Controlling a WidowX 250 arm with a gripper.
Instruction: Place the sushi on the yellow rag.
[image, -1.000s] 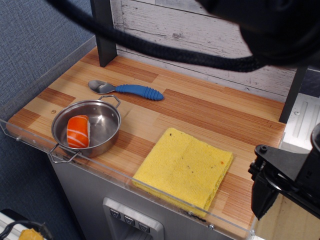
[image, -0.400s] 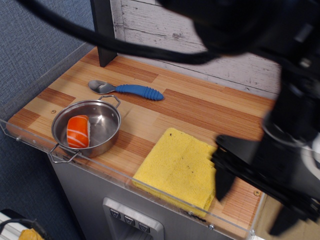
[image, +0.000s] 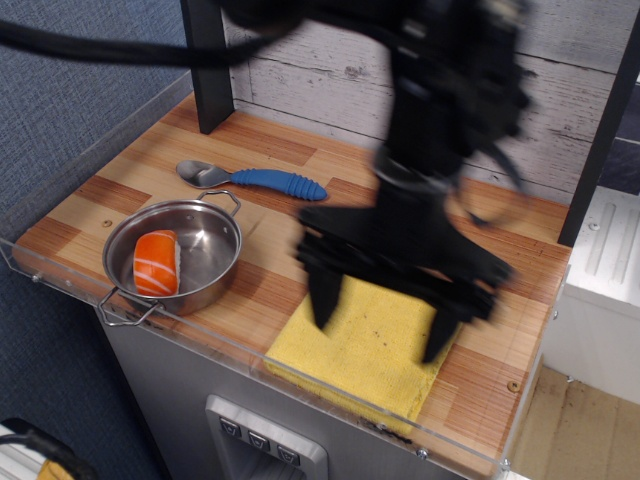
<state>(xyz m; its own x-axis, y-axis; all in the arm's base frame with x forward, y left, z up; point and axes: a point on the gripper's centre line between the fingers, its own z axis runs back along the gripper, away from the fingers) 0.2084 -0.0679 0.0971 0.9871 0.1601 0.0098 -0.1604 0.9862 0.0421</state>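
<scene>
The sushi (image: 156, 263), orange with white stripes, lies inside the steel pot (image: 205, 245) at the front left of the counter. The yellow rag (image: 360, 350) lies flat at the front middle, partly covered by my arm. My gripper (image: 380, 325) is black and motion-blurred, hanging over the rag with its two fingers (image: 322, 297) spread wide apart and nothing between them. It is well to the right of the pot and the sushi.
A spoon with a blue handle (image: 280, 182) lies behind the pot. A clear plastic rim (image: 200, 335) runs along the counter's front and right edges. A black post (image: 208, 65) stands at the back left, before a white plank wall.
My arm has swung from the right edge leftward over the counter, and the gripper now hangs over the yellow rag. The sushi, pot and spoon have not moved.
</scene>
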